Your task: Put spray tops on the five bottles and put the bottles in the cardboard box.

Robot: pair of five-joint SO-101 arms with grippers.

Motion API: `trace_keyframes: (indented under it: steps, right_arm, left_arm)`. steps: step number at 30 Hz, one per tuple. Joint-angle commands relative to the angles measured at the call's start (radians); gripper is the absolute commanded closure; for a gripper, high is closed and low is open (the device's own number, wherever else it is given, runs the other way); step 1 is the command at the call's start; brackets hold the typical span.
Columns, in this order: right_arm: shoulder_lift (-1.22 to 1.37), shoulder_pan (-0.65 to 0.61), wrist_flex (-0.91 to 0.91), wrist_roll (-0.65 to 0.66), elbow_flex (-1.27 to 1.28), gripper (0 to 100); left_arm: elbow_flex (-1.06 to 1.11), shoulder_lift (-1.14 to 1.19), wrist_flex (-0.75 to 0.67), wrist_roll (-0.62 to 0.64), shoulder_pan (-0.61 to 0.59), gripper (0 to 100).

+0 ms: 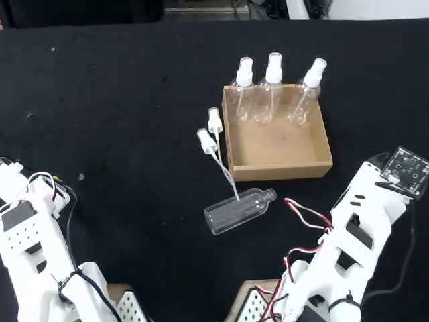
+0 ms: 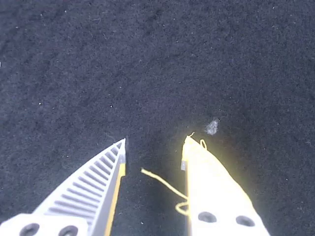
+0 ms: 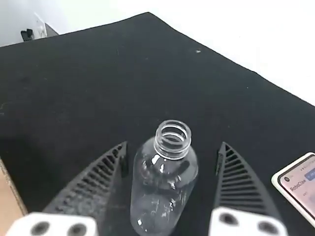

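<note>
Bottles (image 1: 269,94) with white tops, three of them, stand in the cardboard box (image 1: 281,171) along its 12 o'clock side, two loose spray tops (image 1: 214,121) lie on the black table (image 1: 120,100) just beside the box at 9 o'clock, and one open bottle (image 1: 238,209) lies on its side near the box at 7 o'clock. The left gripper (image 2: 155,142) hangs over bare table with its fingers apart and nothing between them. The right gripper (image 3: 173,145) is part open, and another topless bottle (image 3: 165,182) sits between its fingers, with a gap on each side of the neck.
</note>
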Motion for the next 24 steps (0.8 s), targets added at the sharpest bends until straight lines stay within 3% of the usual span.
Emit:
trace_keyframes:
  steps: [1, 9, 24]
  right_arm:
    - [0.027, 0.037, -0.025, 0.009, -0.085, 75.8]
    - [0.257, 0.071, -0.035, 0.009, -0.171, 75.8]
    - [0.455, -0.011, -0.224, 0.002, -0.226, 75.8]
  left_arm:
    - [-0.033, -0.020, -0.012, 0.005, 0.013, 82]
    - [-0.033, -0.020, -0.017, 0.005, 0.013, 82]
    - [-0.033, -0.020, -0.017, 0.005, 0.015, 82]
